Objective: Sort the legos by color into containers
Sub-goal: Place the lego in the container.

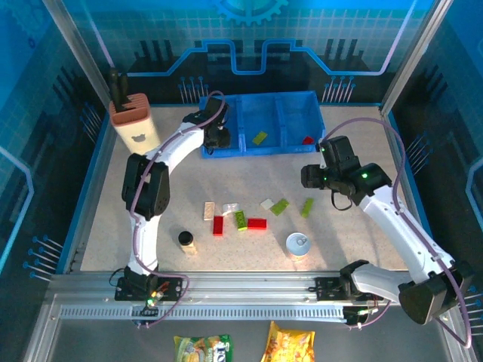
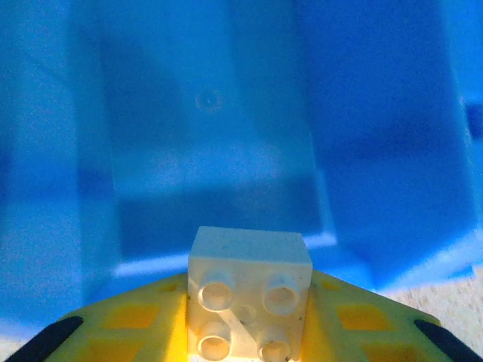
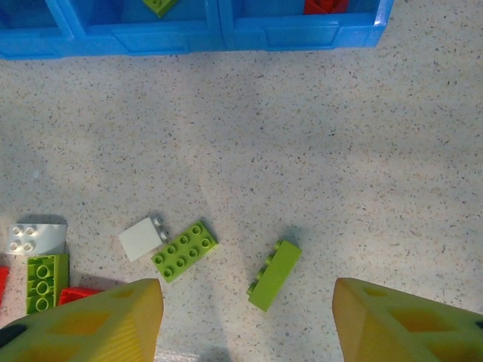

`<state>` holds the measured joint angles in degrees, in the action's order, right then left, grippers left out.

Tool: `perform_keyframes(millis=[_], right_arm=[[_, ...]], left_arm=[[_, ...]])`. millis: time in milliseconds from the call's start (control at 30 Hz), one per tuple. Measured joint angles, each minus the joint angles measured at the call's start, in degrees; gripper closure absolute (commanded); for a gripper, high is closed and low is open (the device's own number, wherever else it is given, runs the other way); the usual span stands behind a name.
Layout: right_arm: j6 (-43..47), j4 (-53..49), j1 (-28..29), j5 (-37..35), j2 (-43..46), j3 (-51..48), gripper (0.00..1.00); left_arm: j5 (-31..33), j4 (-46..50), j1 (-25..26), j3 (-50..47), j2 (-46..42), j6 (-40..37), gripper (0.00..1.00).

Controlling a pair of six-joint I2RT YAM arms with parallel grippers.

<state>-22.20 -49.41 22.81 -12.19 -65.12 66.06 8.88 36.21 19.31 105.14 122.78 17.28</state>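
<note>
My left gripper point(image 2: 249, 309) is shut on a white lego point(image 2: 249, 290), studs toward the camera, over the left compartment point(image 2: 211, 151) of the blue containers point(image 1: 249, 152). From above, this gripper point(image 1: 217, 136) hangs at the bin's left end. A green lego point(image 1: 259, 138) lies in the middle compartment and a red one point(image 1: 308, 139) in the right. My right gripper point(image 3: 249, 320) stands open above the table, nothing between its fingers. Just ahead of it a green lego point(image 3: 274, 274) lies on its side. A flat green lego point(image 3: 184, 251) and a white one point(image 3: 142, 238) lie to the left.
More legos sit mid-table: cream point(image 1: 209, 210), white point(image 1: 230, 207), two red point(image 1: 218, 225) point(image 1: 257, 223) and green point(image 1: 240, 219). A tin can point(image 1: 298, 244) and a black-capped bottle point(image 1: 186, 240) stand near the front edge. A tan holder point(image 1: 133, 124) stands back left.
</note>
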Motion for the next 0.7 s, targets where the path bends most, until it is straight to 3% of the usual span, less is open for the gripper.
perform_keyframes(millis=[500, 700], right_arm=[[-0.04, -0.76, 0.0, -0.46, 0.02, 0.0, 0.38], [-0.07, -0.74, 0.0, -0.46, 0.68, -0.13, 0.38]], left_arm=[[4.68, -4.09, -1.53, 14.34, 14.27, 0.39, 0.63], [6.1, -5.01, -1.57, 15.87, 17.05, 0.39, 0.61]])
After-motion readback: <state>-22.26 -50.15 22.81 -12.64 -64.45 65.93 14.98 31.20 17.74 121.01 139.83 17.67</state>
